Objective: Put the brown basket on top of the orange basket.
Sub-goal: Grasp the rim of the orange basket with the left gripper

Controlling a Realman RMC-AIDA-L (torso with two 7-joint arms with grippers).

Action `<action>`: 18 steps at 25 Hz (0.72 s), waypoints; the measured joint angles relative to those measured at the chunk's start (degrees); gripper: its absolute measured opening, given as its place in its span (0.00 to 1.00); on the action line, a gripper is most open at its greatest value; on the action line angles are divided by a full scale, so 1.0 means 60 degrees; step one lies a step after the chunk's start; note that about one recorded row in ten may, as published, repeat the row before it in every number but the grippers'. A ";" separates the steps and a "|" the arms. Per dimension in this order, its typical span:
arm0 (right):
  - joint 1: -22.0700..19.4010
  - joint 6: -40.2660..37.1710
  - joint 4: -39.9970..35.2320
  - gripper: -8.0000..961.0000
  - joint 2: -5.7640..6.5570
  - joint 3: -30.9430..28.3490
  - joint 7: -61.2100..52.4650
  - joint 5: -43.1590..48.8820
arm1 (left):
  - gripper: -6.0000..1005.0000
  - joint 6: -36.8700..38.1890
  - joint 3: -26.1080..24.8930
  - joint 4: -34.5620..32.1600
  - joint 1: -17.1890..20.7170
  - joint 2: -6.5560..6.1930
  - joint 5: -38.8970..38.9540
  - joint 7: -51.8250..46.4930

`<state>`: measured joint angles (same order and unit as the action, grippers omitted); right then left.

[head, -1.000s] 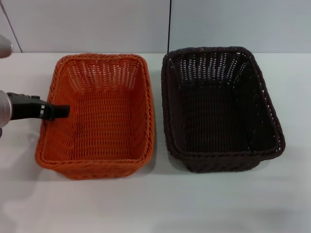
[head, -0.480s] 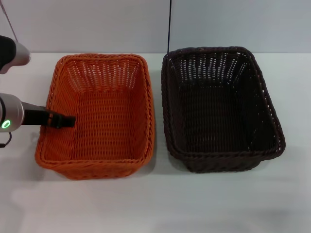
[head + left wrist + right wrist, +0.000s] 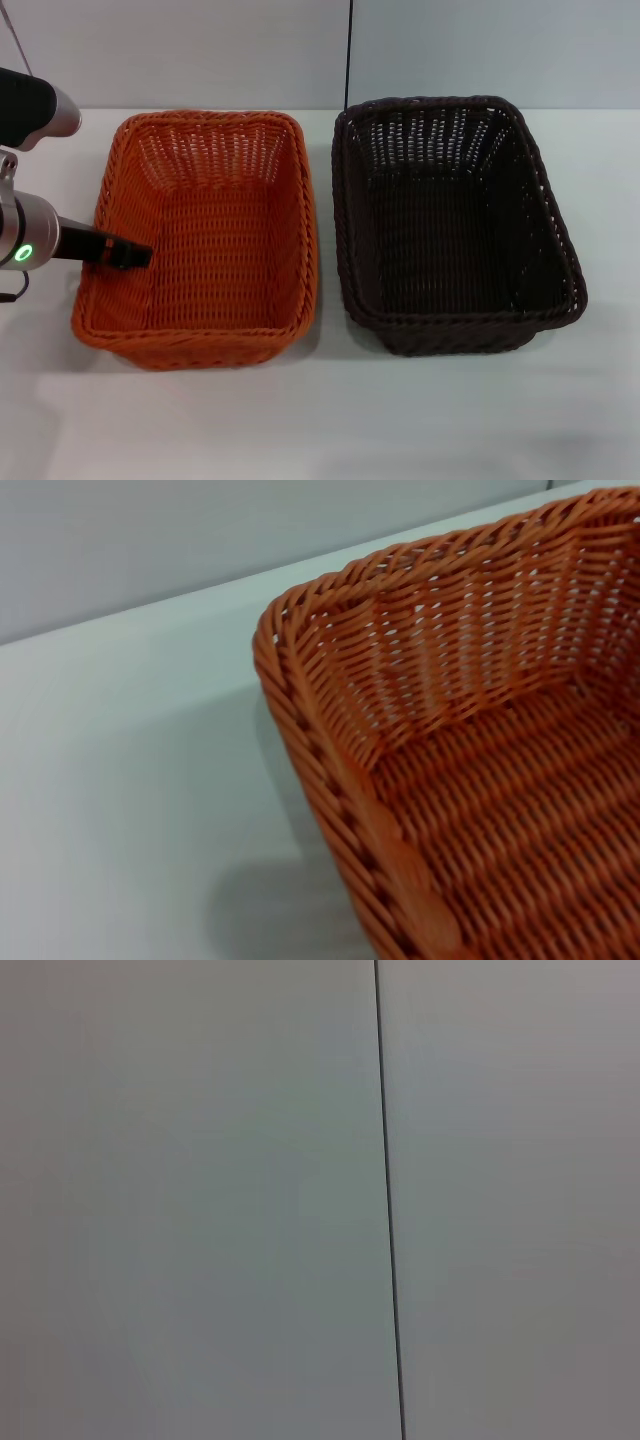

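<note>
The left gripper [image 3: 135, 255] is seen over the orange basket's [image 3: 200, 240] left rim, though whether it's spread or pinched can't be told. The brown basket [image 3: 455, 225] is parked just beside it on the right, untouched. It's probably light and stiff, so the braided rim is best grabbed.

The head view looks down from the front on the whole surface [image 3: 330, 420]. The left wrist view, close in, shares the orange basket's [image 3: 480, 780] corner. The right wrist view faces a blank wall [image 3: 200, 1200].
</note>
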<state>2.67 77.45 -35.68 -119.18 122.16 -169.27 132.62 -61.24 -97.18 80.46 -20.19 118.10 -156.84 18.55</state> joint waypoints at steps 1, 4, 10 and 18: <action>-0.0003 0.0005 -0.0003 0.75 0.0000 0.0000 0.0000 0.0001 | 0.73 -0.0081 -0.0027 -0.0021 -0.0081 -0.0020 -0.0198 0.0016; -0.0017 0.0032 -0.0012 0.75 0.0000 0.0000 0.0000 0.0011 | 0.61 -0.0112 -0.0006 0.0030 -0.0087 -0.0021 -0.0272 0.0049; -0.0075 0.0075 -0.0045 0.75 0.0001 0.0059 0.0000 0.0015 | 0.38 -0.0145 0.0027 0.0005 -0.0119 -0.0026 -0.0284 0.0186; -0.0140 0.0120 -0.0084 0.75 0.0014 0.0104 -0.0001 0.0013 | 0.32 -0.0266 0.0053 0.0396 -0.0018 -0.0020 -0.0288 0.0403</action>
<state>1.84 78.16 -36.19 -119.09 122.78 -169.27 132.70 -62.84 -96.86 82.83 -20.30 117.98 -158.56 20.97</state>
